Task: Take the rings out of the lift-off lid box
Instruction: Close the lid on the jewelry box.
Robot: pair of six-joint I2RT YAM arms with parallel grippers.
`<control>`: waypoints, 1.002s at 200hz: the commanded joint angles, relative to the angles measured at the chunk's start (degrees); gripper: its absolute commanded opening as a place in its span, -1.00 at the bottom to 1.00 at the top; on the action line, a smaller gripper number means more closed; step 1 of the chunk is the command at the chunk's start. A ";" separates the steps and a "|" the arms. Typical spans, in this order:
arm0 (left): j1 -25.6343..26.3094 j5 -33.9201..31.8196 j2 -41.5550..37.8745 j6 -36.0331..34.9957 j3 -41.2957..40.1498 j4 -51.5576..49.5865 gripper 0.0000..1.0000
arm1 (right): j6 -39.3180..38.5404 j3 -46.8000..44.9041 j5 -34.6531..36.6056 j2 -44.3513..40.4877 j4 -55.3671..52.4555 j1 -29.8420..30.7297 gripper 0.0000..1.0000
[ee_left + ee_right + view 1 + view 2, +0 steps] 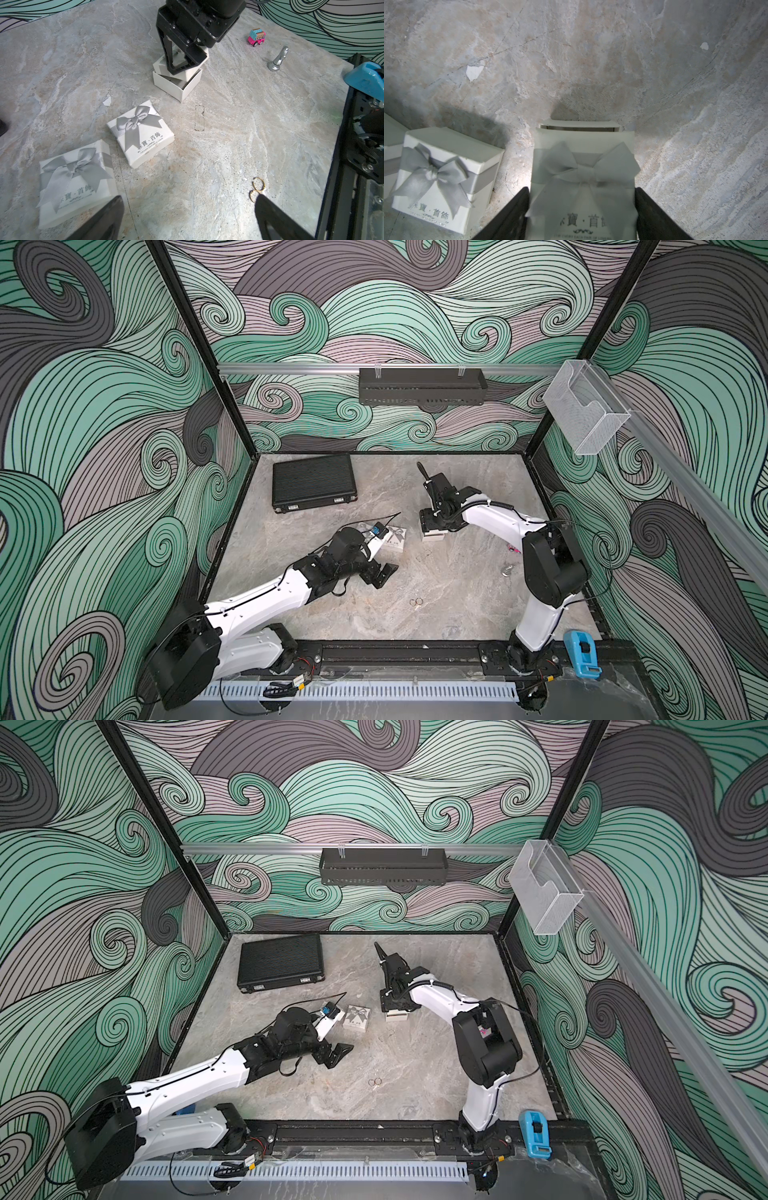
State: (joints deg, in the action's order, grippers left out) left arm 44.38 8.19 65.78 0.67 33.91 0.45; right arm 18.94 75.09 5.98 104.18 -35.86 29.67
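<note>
Two thin gold-coloured rings (417, 602) (257, 188) lie touching each other on the near middle of the marbled grey bench (382, 481), well apart from the opened box. The left end effector (380, 572) hovers just left of them and a little farther back, its jaws wide apart and empty; in the left wrist view one finger (276, 218) overlaps the lower ring. Farther back, right of centre, the right end effector (182, 65) (583, 207) is clamped on the white lid with a grey satin bow (583, 164), held tilted just above the open white box base (187, 91); what lies inside I cannot tell. Two closed white bow-topped boxes (141, 133) (74, 187) sit left of it. A pink-and-teal toy car (256, 37) and a silver chess knight (277, 59) stand to the right.
</note>
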 commanded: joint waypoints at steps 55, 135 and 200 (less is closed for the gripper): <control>-0.08 0.01 0.29 0.30 -0.07 0.84 0.97 | 0.72 1.00 1.08 -1.27 -0.85 0.39 0.51; -0.09 -0.02 0.52 0.12 0.10 0.78 0.97 | 0.39 0.73 1.59 -2.91 -1.06 0.41 0.46; -0.08 0.12 0.64 0.21 0.01 0.87 0.97 | 0.31 0.43 2.31 -3.96 -0.05 0.47 0.46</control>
State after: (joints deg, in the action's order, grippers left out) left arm 44.38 8.19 65.91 0.67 33.91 0.86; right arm 18.90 75.09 6.76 101.14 -36.16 29.98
